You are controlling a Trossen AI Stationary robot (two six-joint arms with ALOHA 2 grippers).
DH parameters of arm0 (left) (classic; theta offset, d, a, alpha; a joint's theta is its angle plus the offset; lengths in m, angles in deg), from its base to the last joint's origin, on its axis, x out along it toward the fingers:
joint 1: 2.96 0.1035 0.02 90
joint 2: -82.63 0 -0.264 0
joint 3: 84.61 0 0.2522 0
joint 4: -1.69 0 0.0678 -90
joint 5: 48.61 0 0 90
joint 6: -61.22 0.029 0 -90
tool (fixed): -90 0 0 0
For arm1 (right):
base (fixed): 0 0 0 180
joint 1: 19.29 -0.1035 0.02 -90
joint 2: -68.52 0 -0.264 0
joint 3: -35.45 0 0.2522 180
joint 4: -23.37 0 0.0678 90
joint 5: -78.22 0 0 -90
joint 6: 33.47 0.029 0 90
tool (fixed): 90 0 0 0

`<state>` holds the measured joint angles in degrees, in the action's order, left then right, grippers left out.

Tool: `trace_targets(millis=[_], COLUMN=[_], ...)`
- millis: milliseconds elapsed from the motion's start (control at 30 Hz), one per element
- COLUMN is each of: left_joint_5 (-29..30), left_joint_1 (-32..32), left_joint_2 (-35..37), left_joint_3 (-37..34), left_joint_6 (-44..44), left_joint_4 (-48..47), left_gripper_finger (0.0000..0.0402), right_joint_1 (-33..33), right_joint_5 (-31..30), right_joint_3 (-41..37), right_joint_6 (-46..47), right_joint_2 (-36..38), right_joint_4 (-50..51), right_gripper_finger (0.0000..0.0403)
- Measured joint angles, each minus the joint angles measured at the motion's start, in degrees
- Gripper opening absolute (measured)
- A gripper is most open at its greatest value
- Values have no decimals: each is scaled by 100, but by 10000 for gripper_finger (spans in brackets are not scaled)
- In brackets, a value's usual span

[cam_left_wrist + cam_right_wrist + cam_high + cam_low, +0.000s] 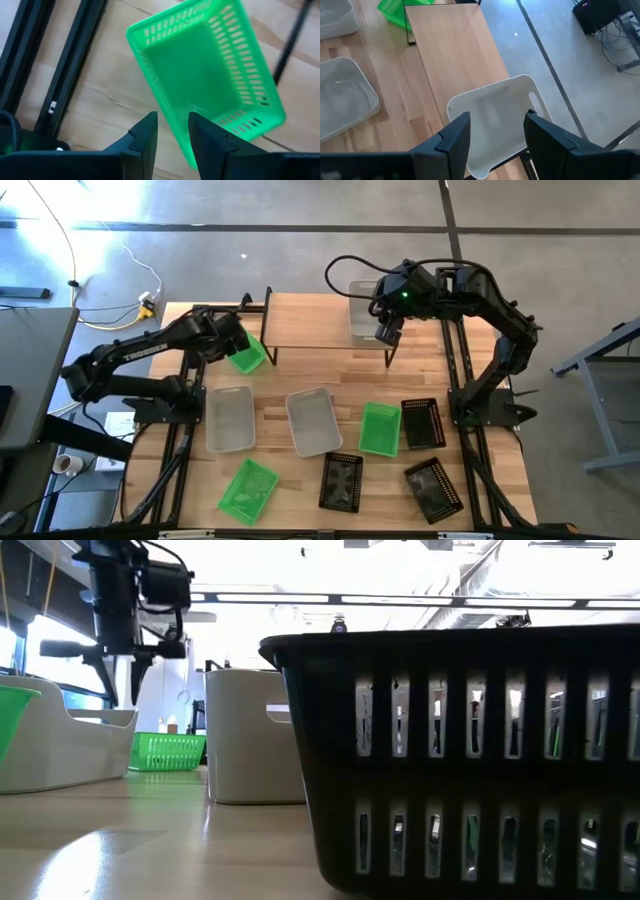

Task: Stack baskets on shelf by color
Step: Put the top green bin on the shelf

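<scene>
My left gripper (pixel 238 342) (pixel 172 132) is at the shelf's left end, part open above a bright green basket (pixel 248 357) (pixel 200 75) beside the shelf's black leg. The shelf (pixel 320 325) (pixel 450 45) is a light-wood board near the table's far edge. A pale grey basket (pixel 360 308) (pixel 495 115) stands by its bottom on the shelf's right end. My right gripper (pixel 386 332) (pixel 495 135) hangs open over that basket's near side, one finger to each side, touching nothing. My left gripper is above one long wall of the green basket, near a corner. One finger (pixel 145 135) is above the outside of the wall and the other above the hollow. The fingers come from above, pointing down. The basket's bottom is on the table.
On the table lie two pale grey baskets (pixel 228 418) (pixel 313 420), three green ones (pixel 380 427) (pixel 247 485) and three black ones (pixel 422 423) (pixel 342 480) (pixel 432 490). A black basket (pixel 470 750) fills the low view's right. The shelf's middle is bare.
</scene>
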<state>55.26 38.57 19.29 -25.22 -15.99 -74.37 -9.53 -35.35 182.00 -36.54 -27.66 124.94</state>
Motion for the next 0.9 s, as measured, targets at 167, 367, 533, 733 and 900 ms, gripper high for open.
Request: trace_targets(millis=[167,367,533,733,900], left_joint_5=[-39,-87,-178,-256,-246], left_joint_1=[147,257,343,350,352], left_joint_2=[-260,-571,-859,-1157,-1420], left_joint_3=[0,0,0,0,0], left_joint_6=[-300,-855,-847,-1117,-1168], left_joint_4=[-2,128,195,221,221], left_gripper_finger=[102,102,102,102,102], right_joint_1=[0,0,0,0,0], right_joint_5=[0,0,-2,-2,-1], right_joint_3=[0,0,0,0,0], right_joint_6=[0,2,0,1,2], right_joint_2=[0,0,0,0,0], right_joint_4=[-1,0,-31,-44,-44], right_gripper_finger=[169,169,170,169,169])
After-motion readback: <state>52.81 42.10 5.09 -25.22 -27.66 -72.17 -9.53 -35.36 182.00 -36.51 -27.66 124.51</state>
